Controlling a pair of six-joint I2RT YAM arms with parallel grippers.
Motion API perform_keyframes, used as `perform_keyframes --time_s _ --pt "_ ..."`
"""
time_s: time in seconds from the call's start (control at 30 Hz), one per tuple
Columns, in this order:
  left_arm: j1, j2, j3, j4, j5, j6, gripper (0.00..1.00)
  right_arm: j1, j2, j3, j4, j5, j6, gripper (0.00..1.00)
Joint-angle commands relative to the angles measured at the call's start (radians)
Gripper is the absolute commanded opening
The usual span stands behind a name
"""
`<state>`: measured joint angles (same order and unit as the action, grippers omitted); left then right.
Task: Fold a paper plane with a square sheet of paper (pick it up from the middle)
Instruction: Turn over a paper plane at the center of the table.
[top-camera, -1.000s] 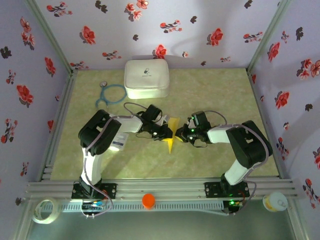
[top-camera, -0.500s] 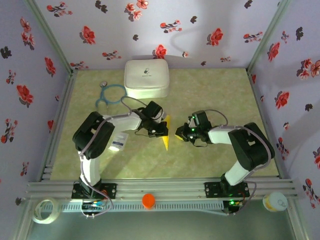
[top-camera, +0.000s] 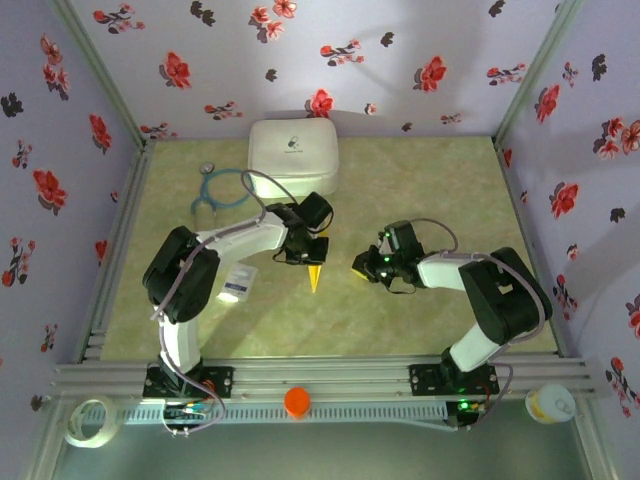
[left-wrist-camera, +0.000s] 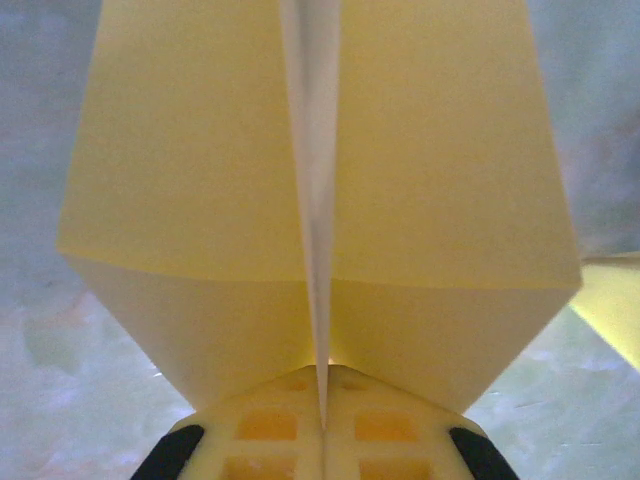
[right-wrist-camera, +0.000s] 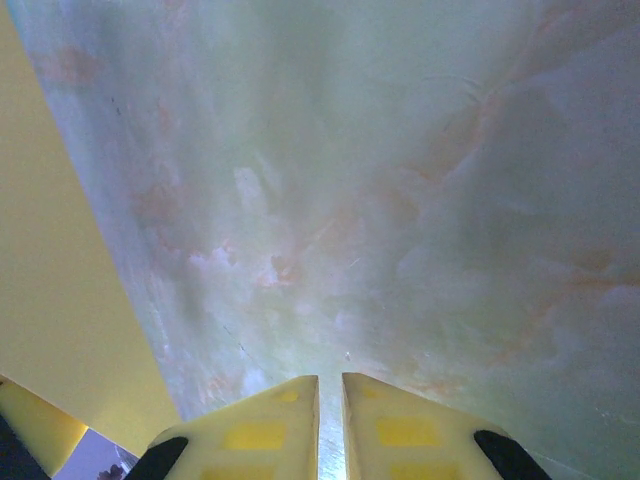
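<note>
— Where is the plane, and what holds it?
— My left claw (top-camera: 306, 250) is clamped on the paper plane (top-camera: 316, 274) along its centre crease. From the left wrist, the two wings fan out on either side of the fold, which runs straight away from my pads. It is over the middle of the table (top-camera: 430, 190), between my two arms and well apart from the white case (top-camera: 292, 157). From above I cannot tell whether it is clear of the surface, though I judge it lifted.
— And the other claw?
— My right claw (top-camera: 361, 268) sits just beside it on the right, its pads drawn nearly together with nothing between them (only a sliver of a gap).
— Which way does it point?
— Its long axis runs far to near, slightly slanted. The sharp tip aims at the near edge, toward my own bases, and the broad end is at my left claw.
— What could spoil it?
— It's a narrow pinch on thin paper. If I squeeze off the crease I would crumple a wing, and if I turn the wrist fast the sheet could slide out or the folds spring open. Set down tip first, the nose would buckle. The right claw is also near enough to snag a wing if it swings across
</note>
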<state>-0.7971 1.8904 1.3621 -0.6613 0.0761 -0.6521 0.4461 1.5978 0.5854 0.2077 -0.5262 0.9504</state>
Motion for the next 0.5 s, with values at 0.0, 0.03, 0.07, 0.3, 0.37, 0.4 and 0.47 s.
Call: perform_keyframes --time_s 0.0,0.03,0.07,0.3,0.37,0.4,0.47 --pt "-0.010 0.031 0.031 -0.090 -0.071 0.020 0.00 0.003 -0.012 -0.016 -0.022 0.021 -0.012 0.15" --pt "-0.011 0.035 0.031 -0.092 -0.070 0.019 0.00 0.002 -0.015 -0.016 -0.021 0.020 -0.012 0.16" --pt "-0.011 0.039 0.031 -0.092 -0.071 0.019 0.00 0.002 -0.017 -0.015 -0.021 0.018 -0.012 0.16" --pt "-0.014 0.052 0.025 -0.085 -0.067 0.012 0.04 0.002 -0.038 -0.015 0.002 0.001 -0.007 0.19" --pt "-0.015 0.053 0.023 -0.079 -0.065 0.013 0.05 0.002 -0.042 -0.015 0.006 -0.003 -0.006 0.20" --pt "-0.014 0.054 0.023 -0.077 -0.063 0.012 0.06 0.002 -0.047 -0.013 0.006 -0.006 -0.004 0.21" --pt "-0.016 0.059 0.024 -0.077 -0.064 0.013 0.07 0.002 -0.051 -0.010 0.005 -0.009 -0.004 0.21"
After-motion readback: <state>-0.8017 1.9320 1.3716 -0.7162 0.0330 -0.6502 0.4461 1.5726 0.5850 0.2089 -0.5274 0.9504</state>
